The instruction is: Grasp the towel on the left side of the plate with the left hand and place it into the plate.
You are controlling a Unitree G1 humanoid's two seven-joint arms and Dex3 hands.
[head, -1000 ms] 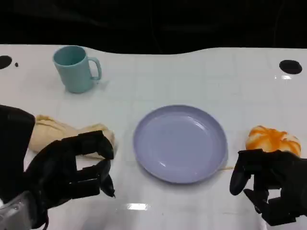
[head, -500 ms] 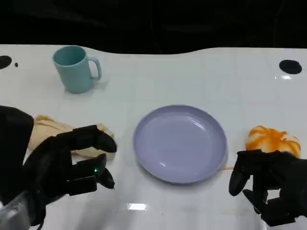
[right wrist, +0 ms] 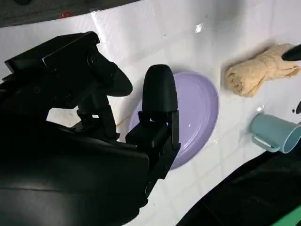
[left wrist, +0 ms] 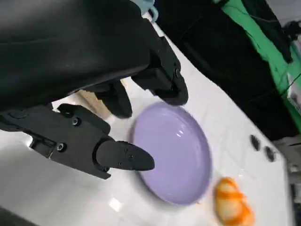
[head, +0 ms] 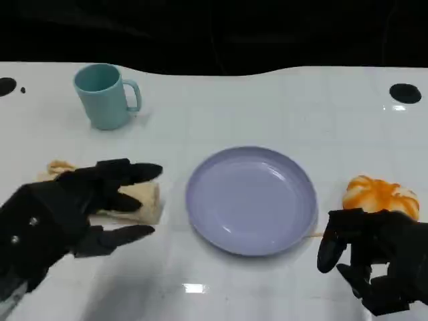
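Reaching left hand (head: 63, 214), fingers spread wide, over rolled beige towel (head: 137, 200) beside purple plate (head: 251, 199); gripping not yet done; next, closing around towel.

No text, label or number can be read on anything.

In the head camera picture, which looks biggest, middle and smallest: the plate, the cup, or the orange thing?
1. The purple plate looks biggest by far.
2. The teal cup and the orange thing look about alike, so I won't rank them. The cup stands farther from the camera, and the right hand covers the orange thing's lower edge.
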